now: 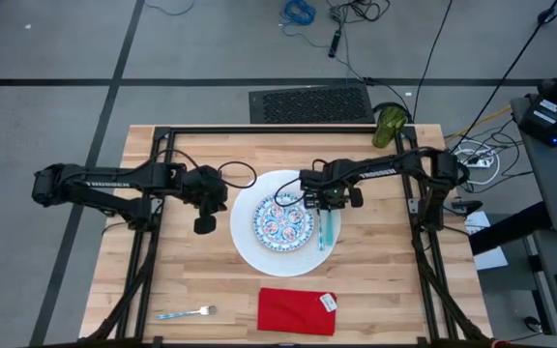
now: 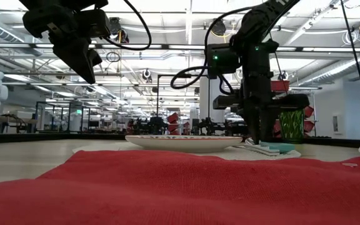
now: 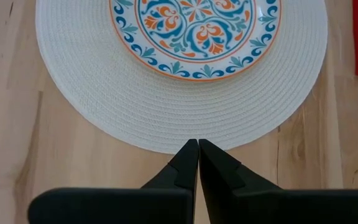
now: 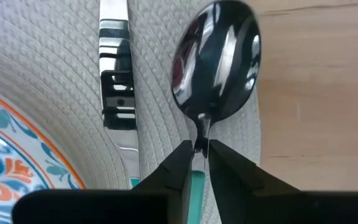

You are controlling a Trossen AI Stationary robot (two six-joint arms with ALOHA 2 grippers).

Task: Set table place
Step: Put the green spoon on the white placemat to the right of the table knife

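Note:
The big white round plate (image 1: pixel 249 242), woven in look, lies mid-table with the small blue-patterned plate (image 1: pixel 282 222) on it. On the big plate's right rim the knife (image 4: pixel 118 81) and the teal-handled spoon (image 4: pixel 216 62) lie side by side. My right gripper (image 4: pixel 201 149) points down over them, shut on the spoon. My left gripper (image 3: pixel 198 144) hangs shut just off the big plate's left rim, above the table, touching nothing. The red napkin (image 1: pixel 296 311) and the fork (image 1: pixel 187 312) lie near the front edge. The green cup (image 1: pixel 391 126) stands at the far right. My right gripper pinches the spoon's thin neck (image 4: pixel 202 127) between its two fingers, just where the bowl meets the teal handle (image 4: pixel 196 183). The fingers come from above, pointing down, and stand across the spoon. The spoon lies flat on the big plate's rim, bowl up.
The table (image 1: pixel 385 280) has black frame rails (image 1: pixel 159 232) along its left, right and far sides. Bare wood shows to the right of the big plate and between the plate and the napkin. A small white tag (image 1: pixel 328 302) lies on the napkin's right end.

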